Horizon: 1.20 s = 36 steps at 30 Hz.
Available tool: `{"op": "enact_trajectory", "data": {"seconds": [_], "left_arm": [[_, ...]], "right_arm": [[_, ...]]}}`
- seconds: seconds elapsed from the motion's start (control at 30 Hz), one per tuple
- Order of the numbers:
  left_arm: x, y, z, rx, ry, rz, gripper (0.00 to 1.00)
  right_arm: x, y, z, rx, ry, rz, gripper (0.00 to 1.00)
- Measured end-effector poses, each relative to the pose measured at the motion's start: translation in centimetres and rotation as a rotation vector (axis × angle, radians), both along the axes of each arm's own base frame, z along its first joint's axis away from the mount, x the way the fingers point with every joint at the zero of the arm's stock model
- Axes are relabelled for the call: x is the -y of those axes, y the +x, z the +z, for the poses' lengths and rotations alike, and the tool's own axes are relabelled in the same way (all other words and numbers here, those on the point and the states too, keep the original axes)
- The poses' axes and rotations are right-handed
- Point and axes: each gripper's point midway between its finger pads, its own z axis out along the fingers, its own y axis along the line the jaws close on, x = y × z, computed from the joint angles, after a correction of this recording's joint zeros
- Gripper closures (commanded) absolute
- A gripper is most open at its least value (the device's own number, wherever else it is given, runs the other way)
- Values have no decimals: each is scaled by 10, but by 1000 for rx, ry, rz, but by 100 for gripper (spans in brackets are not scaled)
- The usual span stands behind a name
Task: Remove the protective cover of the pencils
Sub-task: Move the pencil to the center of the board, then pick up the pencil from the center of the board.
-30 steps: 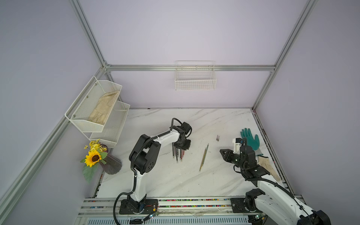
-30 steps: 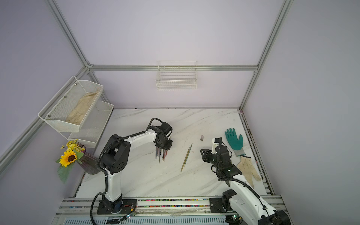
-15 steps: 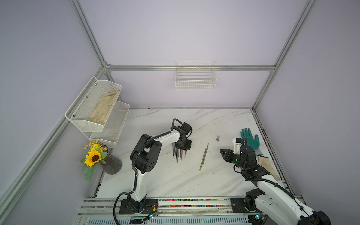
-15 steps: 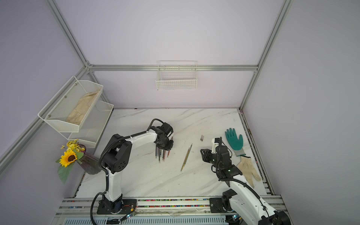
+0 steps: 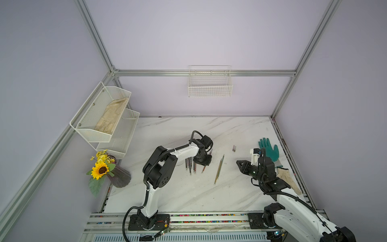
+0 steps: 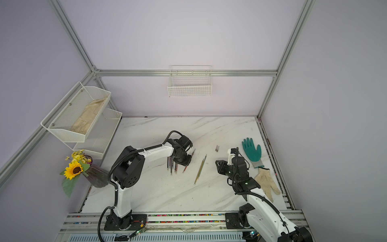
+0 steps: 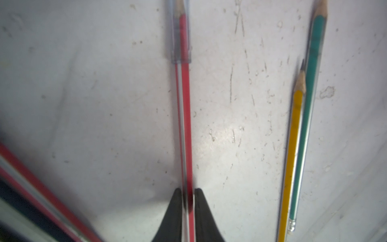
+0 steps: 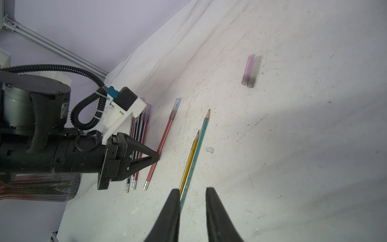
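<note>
**Left arm seated on a capped pencil.** Compared with a second ago, you find the left gripper (image 7: 188, 191) slightly further right in both top views. Its tips are now pressed onto the shaft of the red pencil (image 7: 185, 125). That pencil lies just right of the bundle (image 5: 190, 166), a little below frame centre. The right gripper (image 8: 192, 191) has not moved from its place right of centre, and its fingers are parted with nothing between them. The clear cover (image 7: 181, 37) is still on the red pencil's point. With the shaft now held, the next step probably falls to your right arm: reach the covered tip and draw the sleeve off along the shaft.

**Count.**
- **Bare pencils:** two, the yellow pencil (image 7: 293, 146) and the green pencil (image 7: 307, 125), lying side by side to the right of the red one.
- **Loose covers** (image 8: 250, 72)**:** two, lying together on the table (image 5: 230, 188), further right and higher in the frame.
- **Covered red pencil:** one.
- **Bundle:** about four dark and red pencils, at least two showing covers. The exact number cannot be read.
- **Gloves:** two near the right edge, a green glove (image 5: 270, 150) and a pale glove (image 5: 288, 180).
</note>
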Motion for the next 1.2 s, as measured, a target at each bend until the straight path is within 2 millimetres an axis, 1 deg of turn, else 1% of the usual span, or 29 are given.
{"op": "enact_trajectory", "data": {"seconds": [0.3,0.6,0.67,0.83,0.93,1.1,1.2], "left_arm": [[1,-2,0,2,9,4,76],[5,-13,-2,40,84,-24,76],[4,-15,-2,46,100,-26,78],[1,-16,-3,54,124,-26,88],[0,-17,-3,53,132,-27,90],[0,-19,-3,69,156,-34,97],[0,-19,-3,74,162,-35,98]], "right_arm": [[0,0,0,0,0,0,74],[0,0,0,1,0,0,74],[0,0,2,6,2,0,74],[0,0,3,12,3,0,74],[0,0,4,13,4,1,74],[0,-1,5,16,6,3,74],[0,-1,5,17,7,3,74]]}}
